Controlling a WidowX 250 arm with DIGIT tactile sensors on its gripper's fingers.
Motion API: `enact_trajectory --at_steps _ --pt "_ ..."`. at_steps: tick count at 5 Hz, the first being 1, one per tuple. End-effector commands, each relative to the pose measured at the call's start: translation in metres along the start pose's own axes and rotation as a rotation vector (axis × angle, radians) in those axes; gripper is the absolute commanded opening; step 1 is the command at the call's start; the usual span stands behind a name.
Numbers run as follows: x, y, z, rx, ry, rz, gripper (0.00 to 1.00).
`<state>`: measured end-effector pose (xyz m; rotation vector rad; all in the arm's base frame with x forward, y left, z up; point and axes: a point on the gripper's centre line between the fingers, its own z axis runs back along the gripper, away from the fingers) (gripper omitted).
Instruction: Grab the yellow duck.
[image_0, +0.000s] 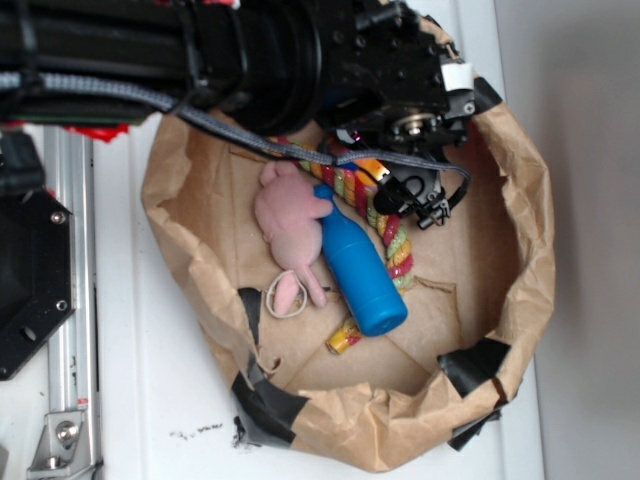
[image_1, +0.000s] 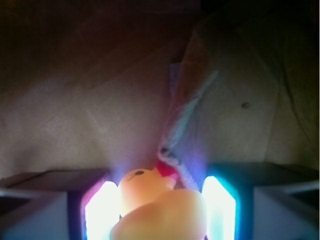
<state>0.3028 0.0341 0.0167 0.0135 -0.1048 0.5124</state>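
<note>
Wrist view, closest in: yellow duck (image_1: 160, 207) fills the bottom centre, head up and to the left, dark eye showing, reddish beak pointing right. It sits directly between the two glowing finger pads (image_1: 102, 210), left pad washed pink-white, right pad edged in cyan. Both pads look pressed against the duck's sides, no gap visible either side. Gripper (image_1: 160, 212) reads as clamped on the duck. Whether the duck rests on the bag floor or hangs clear of it cannot be told from here.

Just past the duck's beak: a pale crumpled strip with a reddish frayed end, rising toward the upper right. Too blurred to name. Beyond that, creased brown paper, dim and shadowed toward the top.

Exterior view, from the near edge back: a brown paper bag (image_0: 520, 250) rolled down into an open basin, patched with black tape (image_0: 265, 400) at the front rim and the right corner. It stands on a white table (image_0: 140, 390). Inside, toward the front, a small yellow and red piece lies at the base of a blue bottle (image_0: 362, 272). The bottle lies tilted, cap end toward the back. A pink plush toy (image_0: 288, 215) touches its left side. A rope toy (image_0: 395, 240), striped red, yellow and green, runs along the bottle's right side.

Farthest back: the black robot arm (image_0: 250, 50) reaches over the bag's rear rim, its gripper (image_0: 420, 195) down by the rope's upper end. The duck is not visible in this view.
</note>
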Motion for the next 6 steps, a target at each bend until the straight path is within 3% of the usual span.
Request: enact_trajectory --at_steps 1,2,3,4,5,6 --pt "0.005 0.003 0.033 -0.024 -0.001 -0.029 0.00" --pt "0.007 -0.003 0.083 -0.084 -0.047 -0.156 0.00" --pt "0.001 -0.022 0.123 -0.123 -0.017 -0.321 0.00" --pt "-0.014 -0.040 0.132 -0.060 0.034 -0.424 0.00" --pt "-0.017 -0.035 0.128 -0.057 0.047 -0.457 0.00" --pt "-0.016 -0.030 0.129 -0.038 0.006 -0.462 0.00"
